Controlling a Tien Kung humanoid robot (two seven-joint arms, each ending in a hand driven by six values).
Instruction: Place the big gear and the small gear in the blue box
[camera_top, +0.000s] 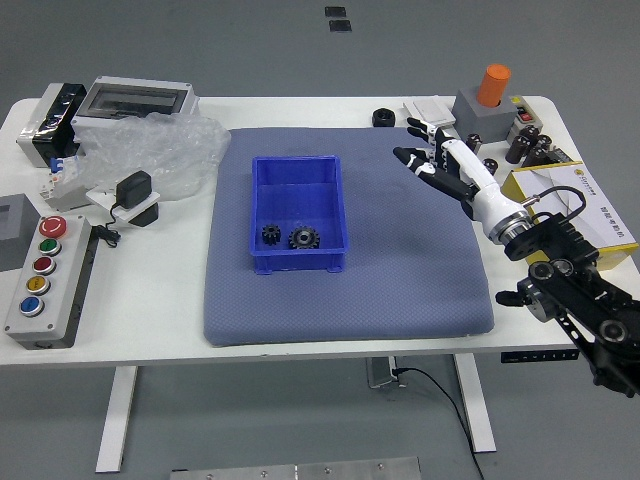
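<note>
Two dark gears lie inside the blue box (297, 205), in its near part: the small gear (271, 234) on the left, the big gear (304, 238) on the right. My right hand (412, 140), black and white, is above the right edge of the blue-grey mat, well to the right of the box. Its fingers are spread and nothing is held. My left arm is not in view.
Yellow-and-white carton (575, 215) beside my right forearm; black cylinders and a grey block with an orange top (492, 88) behind. Button panel (45, 285) and clear plastic bag (160, 150) on the left. Black round part (383, 118) at the far edge.
</note>
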